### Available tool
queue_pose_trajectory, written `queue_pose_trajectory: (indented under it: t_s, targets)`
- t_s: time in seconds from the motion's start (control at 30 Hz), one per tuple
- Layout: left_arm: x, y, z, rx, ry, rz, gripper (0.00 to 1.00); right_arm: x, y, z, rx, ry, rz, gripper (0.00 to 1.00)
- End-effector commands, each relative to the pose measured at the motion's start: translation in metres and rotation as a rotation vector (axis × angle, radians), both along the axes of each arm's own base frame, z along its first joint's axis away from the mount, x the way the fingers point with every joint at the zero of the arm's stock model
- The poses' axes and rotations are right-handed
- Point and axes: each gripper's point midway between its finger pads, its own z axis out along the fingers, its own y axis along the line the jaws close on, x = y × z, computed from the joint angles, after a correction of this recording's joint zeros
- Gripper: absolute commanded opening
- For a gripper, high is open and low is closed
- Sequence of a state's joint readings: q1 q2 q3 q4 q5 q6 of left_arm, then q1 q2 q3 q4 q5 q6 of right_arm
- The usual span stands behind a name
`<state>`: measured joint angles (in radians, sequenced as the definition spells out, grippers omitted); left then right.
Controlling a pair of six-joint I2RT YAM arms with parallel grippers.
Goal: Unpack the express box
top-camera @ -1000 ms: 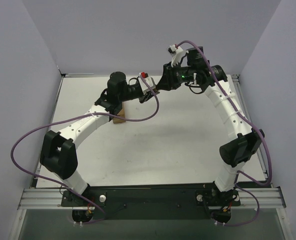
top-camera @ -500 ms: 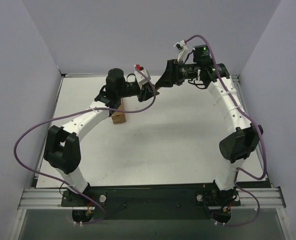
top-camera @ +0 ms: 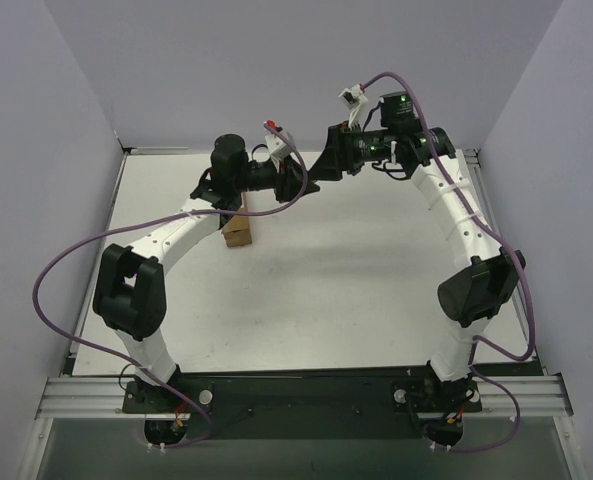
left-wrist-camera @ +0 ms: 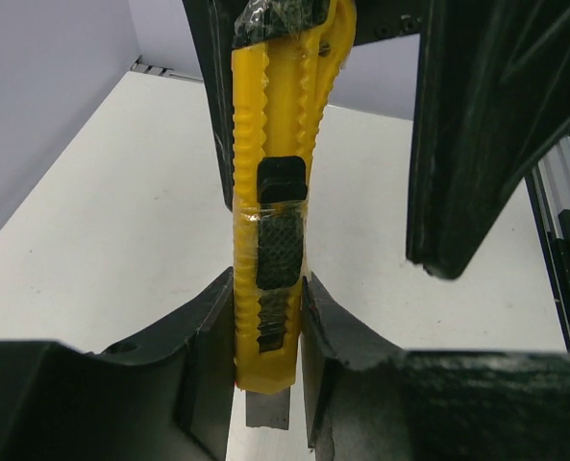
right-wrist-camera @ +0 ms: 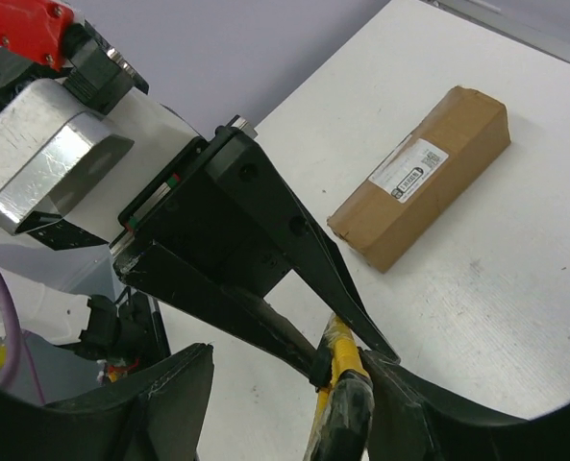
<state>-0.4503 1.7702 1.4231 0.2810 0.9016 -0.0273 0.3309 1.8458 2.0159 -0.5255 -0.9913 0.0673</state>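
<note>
A: Both arms are up over the far middle of the table (top-camera: 376, 290), nose to nose. The left gripper (left-wrist-camera: 267, 293) is clamped on the yellow utility knife (left-wrist-camera: 270, 173), with a finger pressed to each side of it near the cutting end.

B: And the right gripper (right-wrist-camera: 289, 365)?

A: Spread wide. From the left wrist, one of its fingers sits close behind the knife and the other stands well clear. I see nothing held in it.

B: So the knife is the left's alone. Where's the express box (right-wrist-camera: 448, 187)?

A: Flat on the table at the far left, looking shut, white label (right-wrist-camera: 408, 171) facing up. From above it lies partly under the left arm (top-camera: 176, 235), just near and left of where the grippers meet.

B: Which step is this?

A: I read it as a mid-air hand-over of the knife, with the left as the holder. Nothing on the box looks cut, so the unpacking proper isn't begun.

B: What's next?

A: The right needs to close on the knife's handle. Then the left has to let go, so the right can swing down towards the box and line the knife up along its top. A short grey stub, the blade (left-wrist-camera: 267, 411) I take it, shows past the left fingers. Whether that's enough to cut with, I can't tell. The box lies loose too, so the left may need to steady it.
</note>
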Motion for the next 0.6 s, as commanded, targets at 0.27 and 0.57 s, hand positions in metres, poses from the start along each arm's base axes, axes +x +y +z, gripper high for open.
queue_pose_trajectory:
  t_s: [0.27, 0.57]
  targets:
    - [-0.003, -0.004, 0.036, -0.059, -0.104, -0.032, 0.00, 0.001, 0.003, 0.004, -0.057, -0.072, -0.024, 0.46]
    - [-0.003, -0.004, 0.036, -0.054, -0.125, -0.035, 0.00, 0.003, 0.002, -0.003, -0.074, -0.060, -0.035, 0.36]
